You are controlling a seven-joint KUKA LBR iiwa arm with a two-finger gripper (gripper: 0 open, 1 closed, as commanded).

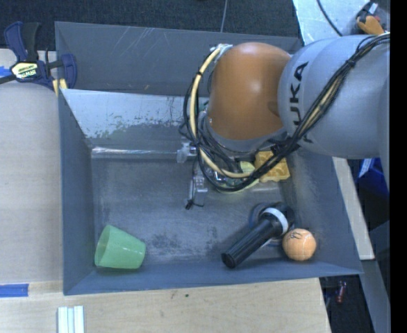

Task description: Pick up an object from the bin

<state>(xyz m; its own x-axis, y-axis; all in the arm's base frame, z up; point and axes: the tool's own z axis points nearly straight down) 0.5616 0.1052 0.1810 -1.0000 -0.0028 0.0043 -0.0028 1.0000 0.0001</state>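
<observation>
We log the grey bin [78, 186] with at least five loose things in it, well apart from one another on the whole. The arm [335, 96] comes in from the right, its orange cover [245, 89] and looped cables [221, 173] over the bin's upper middle. A black handle [248, 245] with a white ring lies slantwise at the lower right. A green cup [119, 248] lies on its side in the lower left corner, far from the rest. A yellow thing [276, 166] and a pale green one are partly hidden under the cables; we cannot tell their kind. An orange ball [299, 245] sits just beside the handle's ringed end. The gripper [194, 194] hangs over bare floor near the bin's middle, left of the yellow thing and above the handle. We cannot tell whether it is open or closed.
</observation>
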